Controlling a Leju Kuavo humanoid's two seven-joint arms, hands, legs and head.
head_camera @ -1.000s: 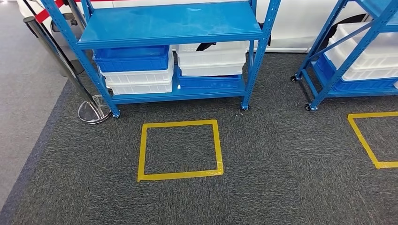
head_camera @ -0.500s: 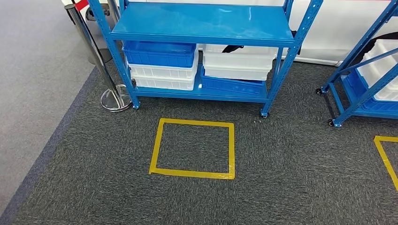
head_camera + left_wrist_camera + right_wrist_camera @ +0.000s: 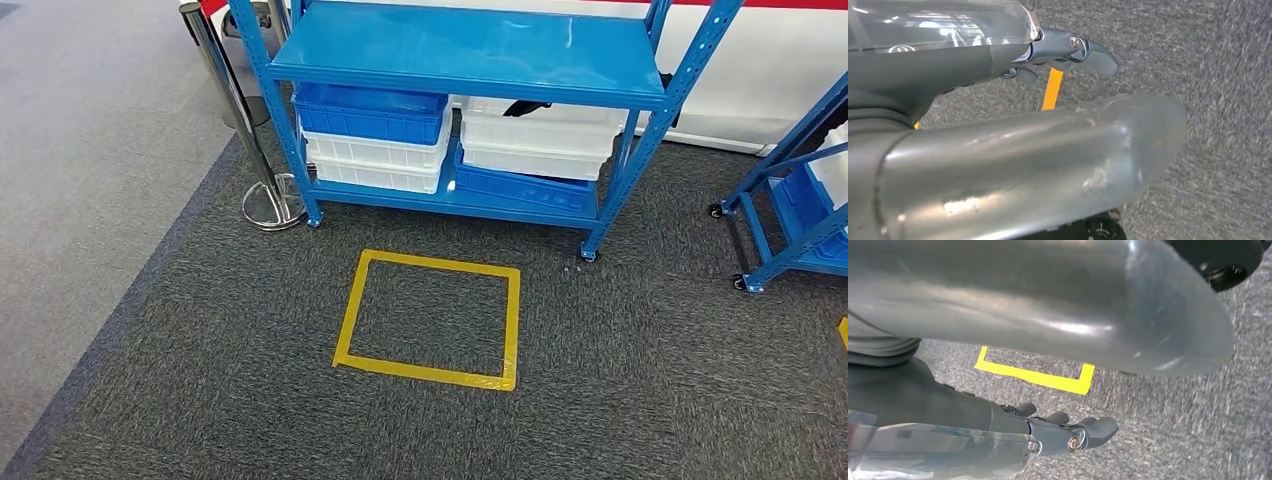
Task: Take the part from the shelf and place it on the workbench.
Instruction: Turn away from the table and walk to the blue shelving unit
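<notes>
Head high — wrists well above carpet (image 3: 620, 400)

The whole head view shifts, so the camera moves, not the things: the blue shelf (image 3: 470, 50) and the yellow taped square (image 3: 430, 318) sit further right in the picture, and the neighbouring rack (image 3: 790, 200) slides toward its right edge.
</notes>
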